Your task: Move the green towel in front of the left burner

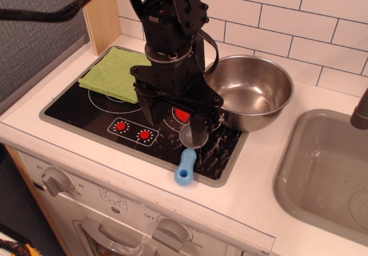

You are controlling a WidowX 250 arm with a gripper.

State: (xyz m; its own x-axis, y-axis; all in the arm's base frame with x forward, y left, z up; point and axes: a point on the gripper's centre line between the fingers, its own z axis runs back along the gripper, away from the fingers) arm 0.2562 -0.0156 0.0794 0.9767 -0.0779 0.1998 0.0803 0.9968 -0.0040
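The green towel (114,74) is a lime-green, roughly square cloth with a soft, ribbed texture, lying flat and folded at the far left of the black glass cooktop. It covers most of the left burner (109,99), whose thin white rings curve out from under the towel's near edge; the burner's red disc is hidden beneath the cloth. The towel's right corner disappears behind the dark robot arm

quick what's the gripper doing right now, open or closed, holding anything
Gripper: open, fingers spread, holding nothing, above the stovetop near the blue-handled scoop; the green towel lies untouched.
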